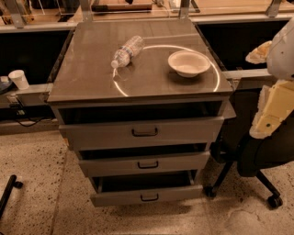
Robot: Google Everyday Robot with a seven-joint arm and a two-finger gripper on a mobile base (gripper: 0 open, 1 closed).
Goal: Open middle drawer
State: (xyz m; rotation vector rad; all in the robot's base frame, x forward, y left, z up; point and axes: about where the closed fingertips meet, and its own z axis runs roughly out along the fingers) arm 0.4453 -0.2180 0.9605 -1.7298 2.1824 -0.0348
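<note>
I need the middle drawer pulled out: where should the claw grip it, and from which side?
Take the dark loop handle at the centre of the middle drawer front, coming straight in from the front. The front is otherwise flat, and the loop lies horizontal, so closing over it top and bottom probably suits. The claw hangs right of the cabinet.

Speckled terrazzo floor [32,151], black wheeled office chair [271,153] at right, wooden workbench [229,6] behind.

The cream tool [270,112] at the right edge, grey middle drawer [183,163], dark handle [148,165], white bowl [189,63].
</note>
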